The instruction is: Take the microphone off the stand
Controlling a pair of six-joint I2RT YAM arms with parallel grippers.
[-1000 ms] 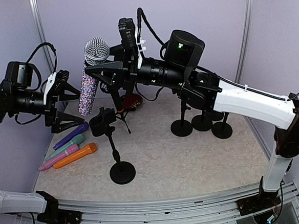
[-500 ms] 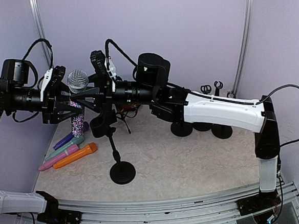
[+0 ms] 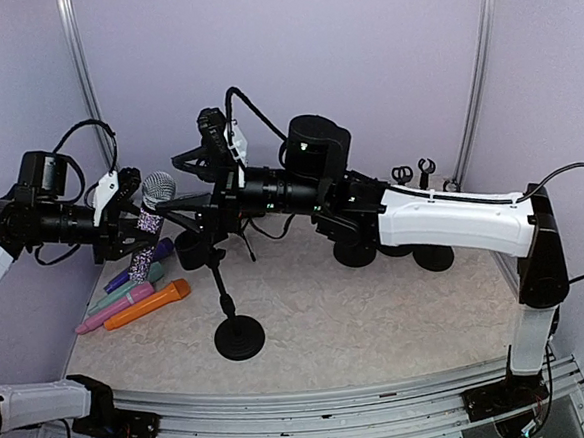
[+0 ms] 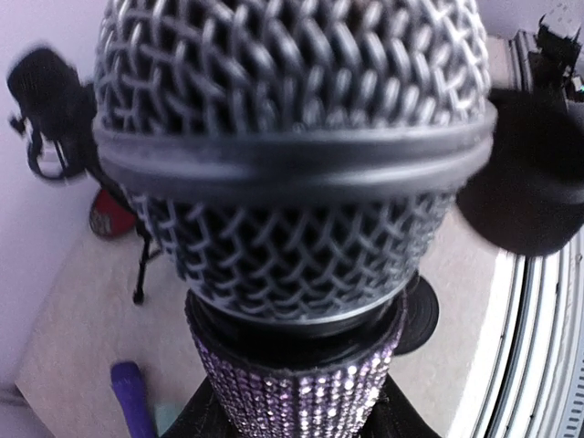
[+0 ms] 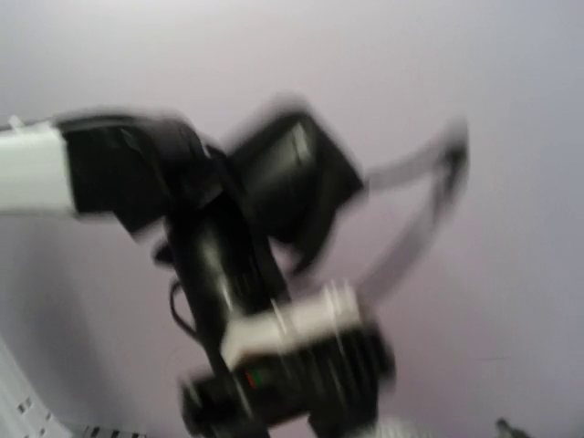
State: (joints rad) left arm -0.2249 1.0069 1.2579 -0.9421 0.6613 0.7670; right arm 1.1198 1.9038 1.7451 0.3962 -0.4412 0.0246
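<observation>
Ana: Where is the mic (image 3: pixel 158 188)?

Ben: It is up in the air on the left side, off the stand (image 3: pixel 224 299). Its silver mesh head points up. Its sparkly handle points down and leans a bit.

Ana: What holds it?

Ben: The left gripper (image 3: pixel 137 222) does. Its dark fingers (image 4: pixel 193 427) press on the sparkly handle from both sides, just under the head. The left wrist view is very close, so the mesh head fills about half the picture.

Ana: And the right gripper (image 3: pixel 182 194)?

Ben: It is just beside the mic head, on the side away from the left gripper. Its jaws stand wide apart and hold nothing. The right wrist view is a blur and tells little.

Ana: Where does the stand sit?

Ben: It sits on the table (image 3: pixel 379 313), left of the middle. Its round black base (image 3: pixel 239 338) lies flat. Its thin pole leans up to a black clip (image 3: pixel 189 248). The clip is below the mic and a little to the right, apart from it.

Ana: What else is on the table?

Ben: Four more mics lie side by side near the left edge, below the held one. They are the purple mic (image 3: pixel 140 262), the teal mic (image 3: pixel 136 281), the pink mic (image 3: pixel 113 308) and the orange mic (image 3: pixel 149 302). The back stands (image 3: pixel 355 251) are at the far right, partly behind the right arm.
</observation>
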